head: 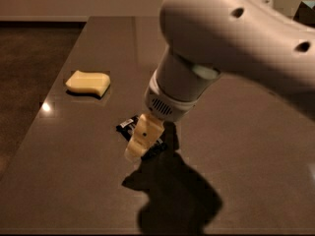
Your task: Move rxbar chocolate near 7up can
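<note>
The gripper (138,149) is held low over the bar (128,125), which lies flat on the table (74,176), probably for grasping; its state cannot be told, and the can is hidden by the arm (221,48).

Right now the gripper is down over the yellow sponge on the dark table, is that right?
Not quite. The camera view shows the gripper down over the rxbar chocolate on the dark table; the yellow sponge lies apart from it.
</note>
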You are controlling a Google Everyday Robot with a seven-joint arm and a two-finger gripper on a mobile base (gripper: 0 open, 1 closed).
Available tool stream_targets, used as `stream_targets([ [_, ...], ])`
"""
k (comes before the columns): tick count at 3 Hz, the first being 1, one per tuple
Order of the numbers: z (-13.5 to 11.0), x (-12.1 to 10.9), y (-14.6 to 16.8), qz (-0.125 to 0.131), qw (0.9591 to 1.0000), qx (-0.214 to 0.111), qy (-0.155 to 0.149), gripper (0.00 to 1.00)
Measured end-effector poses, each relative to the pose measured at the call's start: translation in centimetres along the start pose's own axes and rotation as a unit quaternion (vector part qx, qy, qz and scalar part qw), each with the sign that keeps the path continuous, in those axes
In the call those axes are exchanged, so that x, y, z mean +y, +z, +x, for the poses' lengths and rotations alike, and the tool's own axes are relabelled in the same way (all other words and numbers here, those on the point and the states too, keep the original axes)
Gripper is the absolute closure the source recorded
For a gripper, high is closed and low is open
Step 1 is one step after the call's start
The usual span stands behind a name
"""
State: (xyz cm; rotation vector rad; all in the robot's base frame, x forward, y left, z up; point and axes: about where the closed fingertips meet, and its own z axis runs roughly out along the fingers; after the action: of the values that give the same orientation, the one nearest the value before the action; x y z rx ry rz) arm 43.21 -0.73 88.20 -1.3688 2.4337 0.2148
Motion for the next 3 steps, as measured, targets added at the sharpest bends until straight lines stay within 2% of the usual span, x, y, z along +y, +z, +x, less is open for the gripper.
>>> stream_targets([
  [1,-0.3,0.8,1.8,-0.003,0.9999,0.014,0.0,0.0],
  [3,-0.5,1.0,4.7,-0.017,0.9992,0.035,0.006,0.0],
])
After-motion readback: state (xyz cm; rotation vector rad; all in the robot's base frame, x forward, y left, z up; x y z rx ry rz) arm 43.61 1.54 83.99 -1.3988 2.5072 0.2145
